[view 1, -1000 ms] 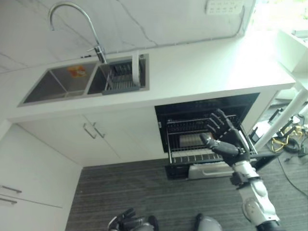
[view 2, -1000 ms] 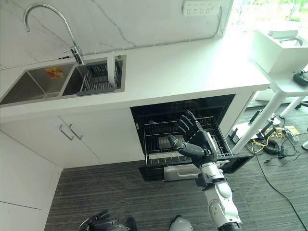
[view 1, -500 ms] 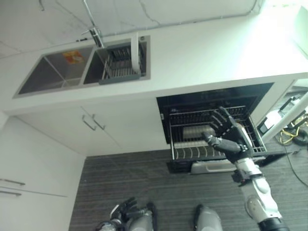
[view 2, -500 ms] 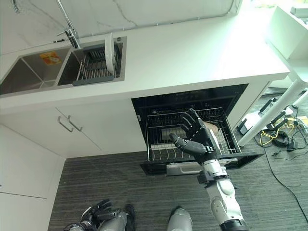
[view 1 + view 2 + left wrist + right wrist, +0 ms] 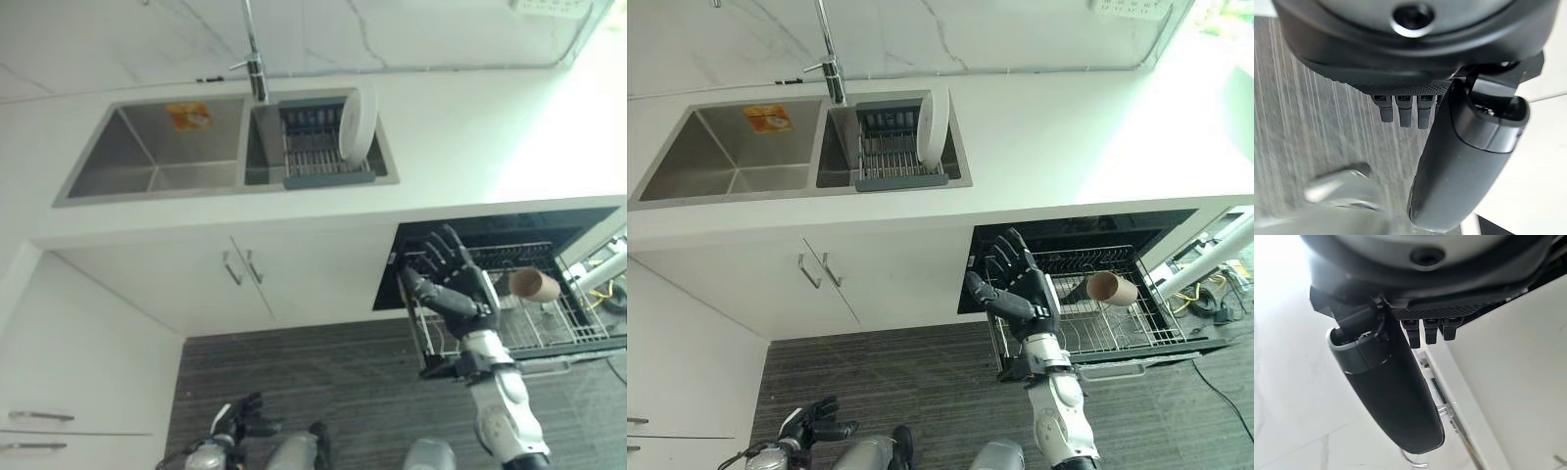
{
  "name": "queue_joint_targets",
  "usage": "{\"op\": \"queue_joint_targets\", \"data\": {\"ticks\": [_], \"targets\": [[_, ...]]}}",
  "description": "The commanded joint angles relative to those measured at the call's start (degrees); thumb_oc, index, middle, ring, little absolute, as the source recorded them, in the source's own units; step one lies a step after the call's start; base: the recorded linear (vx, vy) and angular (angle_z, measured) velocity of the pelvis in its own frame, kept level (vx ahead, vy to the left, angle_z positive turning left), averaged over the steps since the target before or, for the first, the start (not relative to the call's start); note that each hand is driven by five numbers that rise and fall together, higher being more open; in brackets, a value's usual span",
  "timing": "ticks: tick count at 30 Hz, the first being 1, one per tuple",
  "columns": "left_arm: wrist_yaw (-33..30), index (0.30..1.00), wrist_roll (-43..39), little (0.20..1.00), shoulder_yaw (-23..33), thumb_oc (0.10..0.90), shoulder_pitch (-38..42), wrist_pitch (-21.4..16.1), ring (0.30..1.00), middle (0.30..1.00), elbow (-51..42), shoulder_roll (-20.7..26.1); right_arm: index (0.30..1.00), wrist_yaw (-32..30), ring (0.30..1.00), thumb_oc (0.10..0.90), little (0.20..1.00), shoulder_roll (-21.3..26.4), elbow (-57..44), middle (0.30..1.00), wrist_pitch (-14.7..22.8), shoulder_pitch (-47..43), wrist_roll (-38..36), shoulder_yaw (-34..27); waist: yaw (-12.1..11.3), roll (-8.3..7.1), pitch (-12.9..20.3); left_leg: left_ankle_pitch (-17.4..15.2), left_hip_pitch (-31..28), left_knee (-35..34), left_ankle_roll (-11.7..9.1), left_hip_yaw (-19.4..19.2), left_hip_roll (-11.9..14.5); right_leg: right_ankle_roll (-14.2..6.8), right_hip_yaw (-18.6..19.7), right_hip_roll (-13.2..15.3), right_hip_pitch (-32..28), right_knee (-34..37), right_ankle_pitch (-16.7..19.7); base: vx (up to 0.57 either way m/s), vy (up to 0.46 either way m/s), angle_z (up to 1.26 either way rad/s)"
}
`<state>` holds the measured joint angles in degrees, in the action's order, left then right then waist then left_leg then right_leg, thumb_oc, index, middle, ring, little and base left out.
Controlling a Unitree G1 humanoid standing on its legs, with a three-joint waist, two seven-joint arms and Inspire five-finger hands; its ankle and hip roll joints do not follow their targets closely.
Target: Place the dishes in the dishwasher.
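White plate (image 5: 935,124): stood in your sink rack (image 5: 893,147), well apart from hands.
Right hand (image 5: 1017,286): fingers spread, empty, before dishwasher rack (image 5: 1117,328).
Left hand (image 5: 808,428): low, fingers relaxed.

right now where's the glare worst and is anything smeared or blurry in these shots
Both eye views: daylight washes out the white counter at the upper right, while the sink and plate in the rack read fine. Left eye view: the cup in the dishwasher rack is soft. Left wrist view: the floor past the left hand is streaked. Right wrist view: bright haze beside the right hand.
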<state>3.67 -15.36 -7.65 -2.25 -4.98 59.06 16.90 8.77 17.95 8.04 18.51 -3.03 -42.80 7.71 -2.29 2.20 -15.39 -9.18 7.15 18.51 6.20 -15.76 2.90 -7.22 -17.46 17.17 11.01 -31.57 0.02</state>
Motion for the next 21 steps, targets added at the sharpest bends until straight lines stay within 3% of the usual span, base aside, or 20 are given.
{"op": "queue_joint_targets", "data": {"ticks": [1,3,4,8,12,14,16,20,21], "targets": [[0.2,0.9,-0.9,0.9,0.1,0.8,1.2,-1.2,0.9,0.9,-3.2,0.4,0.9,0.2,0.9,0.8,0.9,4.1,-7.4,0.9,6.5,-4.6,-0.4,-3.6,0.8,0.34,1.4,-2.5,-2.4,-1.3,-3.1,4.9,-1.1,0.6,-2.1,-11.7,-7.4,10.8,-4.2,0.06,-0.025,-0.05],[0.5,0.9,-1.0,0.9,0.3,0.8,0.8,-0.8,0.9,0.9,-3.3,0.6,0.9,0.7,0.9,0.8,0.9,4.3,-6.4,0.9,6.5,-5.9,-0.5,-3.0,0.4,-0.15,1.0,-2.6,-2.8,-1.3,-3.3,4.4,-2.1,0.9,-3.8,-12.0,-7.5,14.4,-3.3,0.03,-0.054,-0.04],[0.6,0.9,-1.5,0.9,0.4,0.8,1.0,-0.7,0.9,0.9,-2.9,0.7,0.9,0.6,0.9,0.8,0.9,4.8,-6.1,0.9,6.3,-6.5,-1.0,-3.3,0.6,-0.51,1.1,-2.6,-2.2,-1.3,-3.4,4.7,-2.7,1.9,-2.5,-13.1,-6.7,14.4,-6.3,0.01,-0.11,-0.38],[1.4,0.9,-1.6,0.9,0.9,0.8,-0.9,-2.4,0.9,0.9,-1.8,-0.9,0.9,1.8,0.9,0.8,0.9,5.5,-4.6,0.9,7.0,-6.7,-2.9,-4.1,0.3,-1.32,2.3,-1.6,-2.0,-1.3,-4.4,3.5,-3.4,3.0,-2.1,-12.3,-5.9,14.4,-9.3,0.02,-0.082,-0.06],[1.7,0.9,-1.6,0.9,0.8,0.8,-1.6,-2.1,0.9,0.9,-0.7,-1.3,0.9,1.6,0.9,0.8,0.9,4.5,-4.8,0.9,7.4,-6.5,-1.5,-4.5,0.4,-1.45,2.2,-1.4,-2.2,-1.3,-4.7,2.9,-3.2,3.5,-1.6,-12.3,-6.3,14.4,-9.9,0.04,-0.084,-0.04],[1.9,0.9,-0.6,0.9,1.3,0.8,-1.9,-2.1,0.9,0.9,0.4,-1.7,0.9,0.3,0.9,0.8,0.9,4.6,-4.9,0.9,8.3,-6.0,2.8,-4.7,0.4,-1.73,2.6,-1.6,-2.6,-1.3,-5.0,2.5,-3.2,3.4,-1.7,-12.0,-6.5,14.4,-10.1,0.08,-0.102,0.02],[1.6,0.9,-0.7,0.9,1.2,0.8,-2.1,-2.3,0.9,0.9,1.3,-2.2,0.9,0.9,0.9,0.8,0.9,5.3,-4.8,0.9,8.2,-5.9,1.5,-4.9,0.7,-2.12,2.9,-1.7,-3.1,-1.3,-5.4,1.8,-3.0,3.6,-1.8,-11.5,-6.4,14.4,-10.4,0.06,-0.093,-0.01],[1.7,0.9,-1.1,0.9,1.2,0.8,-1.8,-2.8,0.9,0.9,2.5,-2.4,0.9,1.6,0.9,0.8,0.9,6.0,-4.9,0.9,8.2,-6.1,0.9,-5.5,0.8,-3.66,2.9,-1.9,-4.8,-1.3,-5.3,0.2,-4.8,4.1,-1.9,-9.8,-6.2,14.4,-10.4,0.03,-0.074,0.01],[1.8,0.9,-1.2,0.9,1.1,0.8,-1.5,-3.0,0.9,0.9,2.6,-2.3,0.9,1.3,0.9,0.8,0.9,6.6,-5.1,0.9,8.3,-6.3,0.7,-5.8,0.5,-4.47,2.1,-0.3,-3.9,2.3,-5.9,-0.1,-5.1,4.6,-2.1,-8.9,-6.4,14.4,-10.4,0.01,-0.088,0.02]]}}
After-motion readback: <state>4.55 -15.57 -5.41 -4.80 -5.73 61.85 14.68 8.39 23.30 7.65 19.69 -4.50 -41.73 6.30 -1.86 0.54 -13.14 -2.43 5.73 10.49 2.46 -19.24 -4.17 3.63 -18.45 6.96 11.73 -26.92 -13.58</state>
